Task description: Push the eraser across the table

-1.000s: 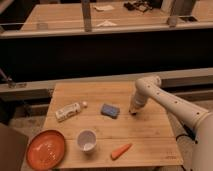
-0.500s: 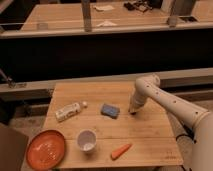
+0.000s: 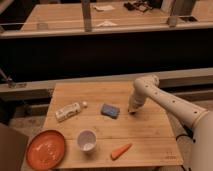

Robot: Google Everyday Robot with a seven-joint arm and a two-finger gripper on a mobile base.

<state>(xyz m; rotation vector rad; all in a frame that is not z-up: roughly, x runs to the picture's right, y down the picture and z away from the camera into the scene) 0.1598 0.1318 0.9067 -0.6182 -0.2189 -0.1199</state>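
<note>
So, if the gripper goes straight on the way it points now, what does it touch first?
Probably the table, beside the blue eraser: the gripper points down at the wood, not at the eraser. Depth is unclear.

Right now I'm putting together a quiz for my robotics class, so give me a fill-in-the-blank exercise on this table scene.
The gripper, low over the table, is just picture-right of the ____ eraser.
The white bottle lies on its ____.
The white cup stands ____ the orange plate and the carrot.
Missing words: blue; side; between.
</note>
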